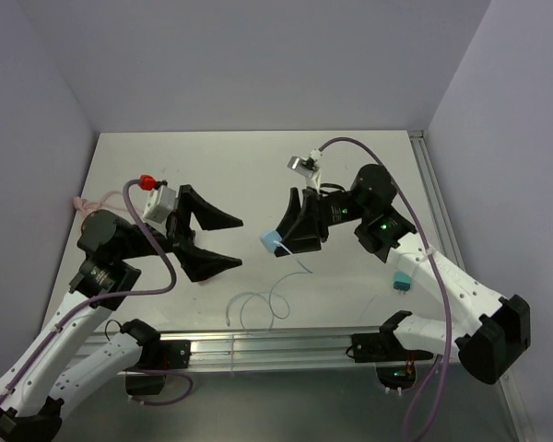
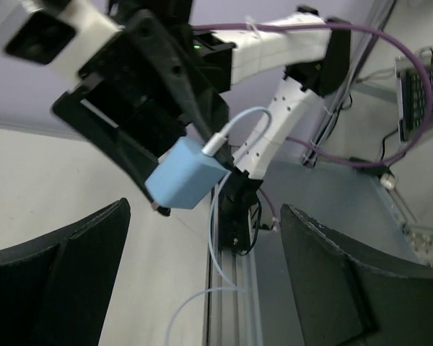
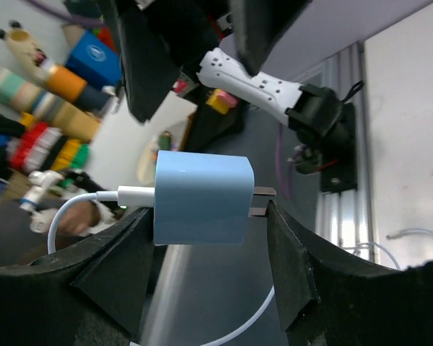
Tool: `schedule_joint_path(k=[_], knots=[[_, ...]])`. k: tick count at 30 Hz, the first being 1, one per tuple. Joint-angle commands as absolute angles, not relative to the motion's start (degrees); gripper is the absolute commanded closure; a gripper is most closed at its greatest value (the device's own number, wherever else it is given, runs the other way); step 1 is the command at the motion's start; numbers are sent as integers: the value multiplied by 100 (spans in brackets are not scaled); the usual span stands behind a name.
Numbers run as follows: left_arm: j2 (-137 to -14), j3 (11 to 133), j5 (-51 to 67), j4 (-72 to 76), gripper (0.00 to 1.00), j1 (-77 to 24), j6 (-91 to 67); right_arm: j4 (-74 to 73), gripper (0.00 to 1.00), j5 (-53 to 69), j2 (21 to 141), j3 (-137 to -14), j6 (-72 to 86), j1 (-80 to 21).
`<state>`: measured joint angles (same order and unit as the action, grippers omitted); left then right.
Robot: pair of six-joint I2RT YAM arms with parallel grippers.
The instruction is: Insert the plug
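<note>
Where the silver aluminium rail (image 1: 286, 343) runs along the near edge of the white table (image 1: 240, 157), we see a thin white wire (image 1: 258, 304) lying in loose loops just beyond it. A small teal block (image 1: 401, 281) rests beside the right arm. Further in, the left tool (image 1: 238, 241) has its black fingers spread wide with nothing between them, and it points toward the right tool (image 3: 206, 216) opposite. The right tool is clamped on the pale-blue cube-shaped plastic plug (image 3: 202, 196), which has two metal prongs at one end and the white wire entering the other. The plug is held up off the table between the two arms, apart from the left fingers. At the table's far left edge we make out something pink (image 1: 88, 200), too small to identify.
</note>
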<state>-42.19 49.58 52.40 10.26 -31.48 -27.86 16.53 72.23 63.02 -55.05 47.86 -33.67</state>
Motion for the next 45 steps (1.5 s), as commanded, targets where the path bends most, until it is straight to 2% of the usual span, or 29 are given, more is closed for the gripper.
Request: schedule_joint_path(k=[1,7,11,14,22,29,31,34,35,37,39,40,42,43,44,45], knots=[[-4175,5088,6100,1293,10,-3225,-1882,2627,100,7330,6669,-5792,6168,-3620],[-4368,5396,6671,1038,8,-3278,-1371,2426,100,7251,7092,-6213,6311,-4174],[-4622,5563,6846,634,7,-3305,-1082,2935,100,7339,7154,-6275,6653,-4490],[-4684,5581,7285,563,7,-3331,-967,2332,100,7330,7128,-6459,6243,-4649],[-4825,5757,8041,79,12,-3410,-607,1802,100,7409,7304,-6644,5854,-4808],[-4860,5801,7806,18,16,-3498,-623,1654,100,7401,7514,-6837,5749,-4843],[-4852,5801,7621,44,21,-3524,-676,1373,100,7348,7550,-6951,5521,-4860],[-4843,5757,7454,167,37,-3542,-826,1528,100,7365,7594,-6917,5668,-4869],[-4860,5774,7384,132,49,-3551,-826,1747,100,7391,7602,-6900,5730,-4869],[-4913,5827,7365,18,59,-3560,-756,1767,100,7392,7594,-6917,5757,-4878],[-4966,5950,7435,-350,89,-3568,-590,1671,100,7400,7585,-6952,5652,-4878],[-4992,5994,7401,-465,99,-3568,-458,1566,97,7409,7585,-6978,5617,-4878],[-4966,6012,7077,-545,99,-3568,-510,1294,68,7383,7576,-7040,5311,-4869],[-4896,6003,6892,-536,99,-3577,-553,631,55,7322,7550,-7153,5100,-4860],[-4835,5951,6569,-519,99,-3568,-589,102,37,7226,7515,-7259,4784,-4852],[-4773,5924,6304,-562,99,-3568,-580,-469,30,6763,7471,-7364,4111,-4738]])
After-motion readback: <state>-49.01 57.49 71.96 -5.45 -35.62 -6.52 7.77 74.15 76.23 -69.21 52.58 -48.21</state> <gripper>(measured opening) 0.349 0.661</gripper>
